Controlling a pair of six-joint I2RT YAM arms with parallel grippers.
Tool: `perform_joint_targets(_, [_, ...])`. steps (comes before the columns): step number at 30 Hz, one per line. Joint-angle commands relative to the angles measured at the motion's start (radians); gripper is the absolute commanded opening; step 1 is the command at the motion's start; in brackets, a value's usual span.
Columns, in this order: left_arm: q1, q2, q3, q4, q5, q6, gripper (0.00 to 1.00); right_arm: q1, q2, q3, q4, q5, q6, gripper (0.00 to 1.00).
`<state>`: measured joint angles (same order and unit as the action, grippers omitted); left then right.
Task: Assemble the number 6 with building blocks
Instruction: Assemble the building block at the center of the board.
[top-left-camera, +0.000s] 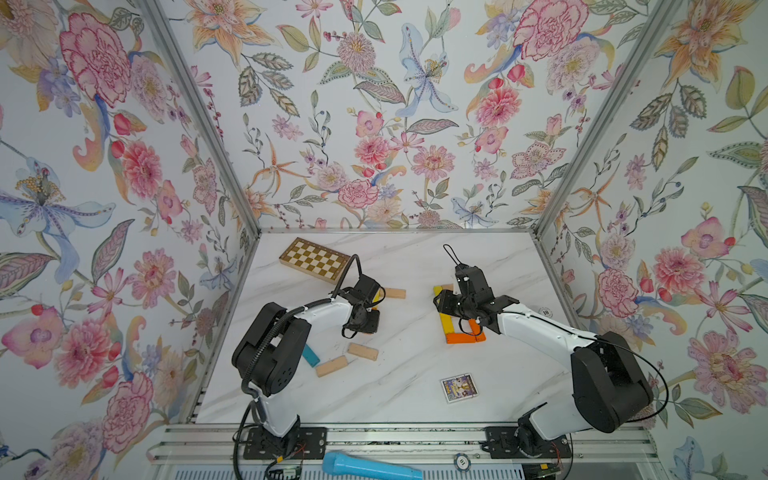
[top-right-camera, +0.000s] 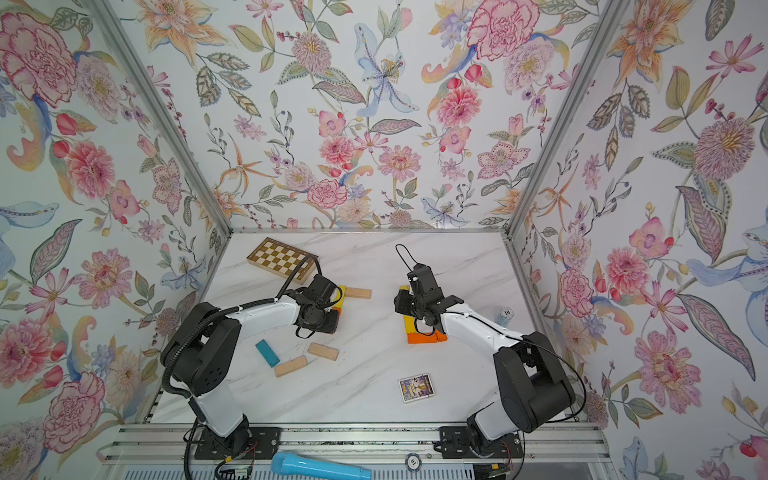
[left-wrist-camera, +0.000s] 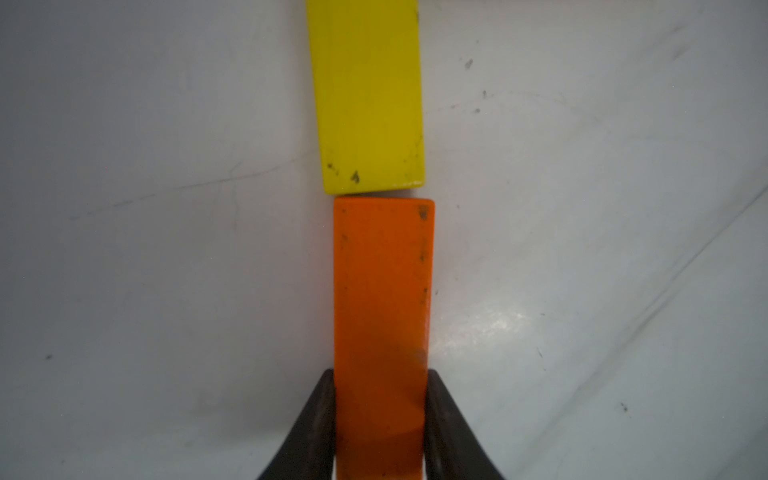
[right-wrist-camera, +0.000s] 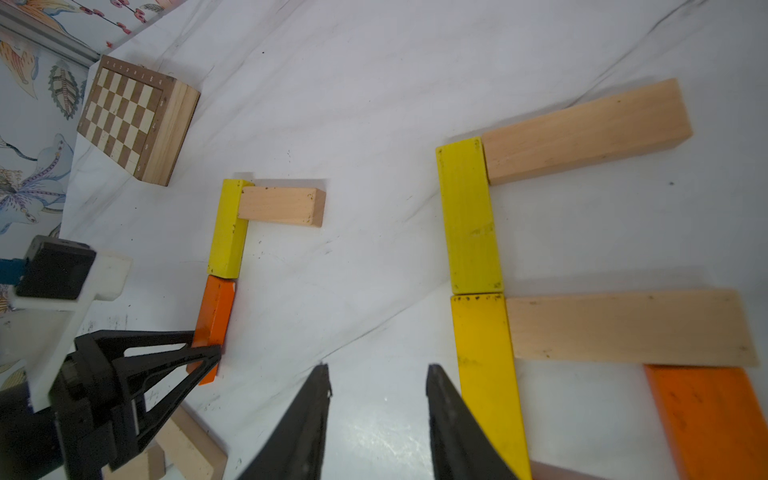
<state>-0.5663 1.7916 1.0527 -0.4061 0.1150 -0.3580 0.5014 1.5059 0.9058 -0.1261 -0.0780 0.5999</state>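
- While it lies flat on the bench (top-left-camera: 399, 399), the orange plank (left-wrist-camera: 380, 291) sits end to end with a yellow plank (left-wrist-camera: 368, 95), with only a thin gap between them (their long edges are slightly offset).
- A beige plank (right-wrist-camera: 280, 205) meets the yellow one's far end at a right angle.
- The left end effector (left-wrist-camera: 380, 372) grips the orange plank, one finger against each long side.
- Near the right arm lies the number 6 (right-wrist-camera: 471, 224): two yellow planks in a column, beige planks branching off and orange pieces at the bottom, partly hidden under the arm in both top views.
- The right end effector (right-wrist-camera: 378, 368) stands open and empty, just beside that column.
- A teal plank (top-right-camera: 267, 353) and two loose beige planks (top-right-camera: 291, 366) lie close to the left arm.
- A chequered board (top-left-camera: 314, 259) rests in the far left corner, and a picture card (top-left-camera: 458, 387) lies near the front.
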Motion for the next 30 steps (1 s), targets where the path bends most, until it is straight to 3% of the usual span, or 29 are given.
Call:
perform_joint_targets(1, [-0.011, 0.033, -0.005, -0.082, -0.035, -0.024, 0.45, -0.006, -0.016, -0.01, -0.002, -0.006, -0.017, 0.41])
perform_joint_targets(3, [-0.01, 0.011, 0.004, -0.104, -0.045, -0.024, 0.55, -0.006, -0.018, -0.006, -0.004, -0.006, -0.019, 0.41])
perform_joint_targets(8, [-0.009, -0.106, 0.039, -0.164, -0.035, -0.03, 0.72, -0.003, -0.015, 0.03, -0.033, 0.001, -0.025, 0.41])
perform_joint_targets(13, [0.036, -0.195, 0.064, -0.173, 0.01, -0.029, 0.77, 0.032, 0.014, 0.081, -0.046, 0.025, -0.004, 0.41])
perform_joint_targets(16, [0.076, -0.199, 0.07, -0.145, 0.062, -0.024, 0.73, 0.093, 0.059, 0.123, -0.044, 0.046, 0.029, 0.4])
perform_joint_targets(23, [0.167, -0.17, 0.036, -0.054, 0.151, -0.022, 0.5, 0.159, 0.179, 0.184, 0.009, 0.046, 0.156, 0.28])
perform_joint_targets(30, [0.23, -0.12, 0.002, 0.042, 0.2, -0.021, 0.44, 0.169, 0.308, 0.264, 0.02, 0.036, 0.238, 0.19])
